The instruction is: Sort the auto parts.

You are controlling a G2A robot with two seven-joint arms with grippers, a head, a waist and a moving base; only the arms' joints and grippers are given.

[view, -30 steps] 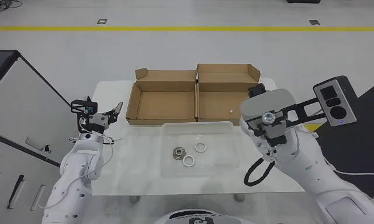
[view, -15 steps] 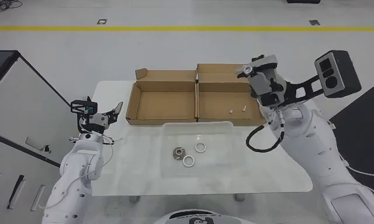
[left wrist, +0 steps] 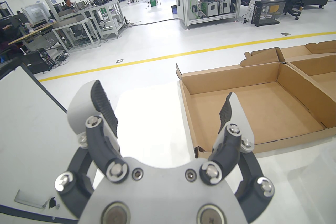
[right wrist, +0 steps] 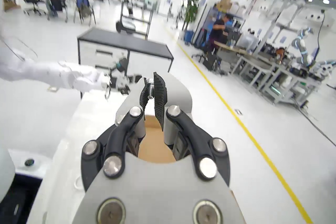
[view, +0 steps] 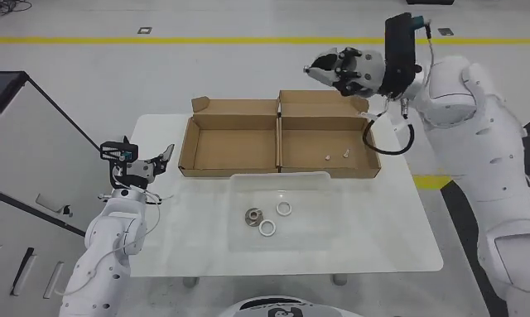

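Observation:
My right gripper (view: 318,70) hangs high behind the right cardboard box (view: 286,143), shut on a small threaded metal bolt (right wrist: 150,89) pinched between its pads. In the right wrist view the gripper (right wrist: 152,81) looks out over the box towards the other arm. Two small white parts (view: 328,157) lie on that box's floor. The left cardboard box (view: 228,145) holds nothing. A clear tray (view: 323,184) at the table's middle holds a metal flanged part (view: 252,216) and two white rings (view: 284,208). My left gripper (view: 162,156) stands open and unladen at the table's left edge (left wrist: 162,95), facing the left box (left wrist: 262,114).
The white table (view: 389,234) has bare room right of and in front of the tray. A dark-framed white panel (view: 41,151) leans just left of the table. Both boxes have flaps standing up along their far sides.
My right arm has swung down and away from beside the tray's right end to high behind the right box. The left arm has not moved.

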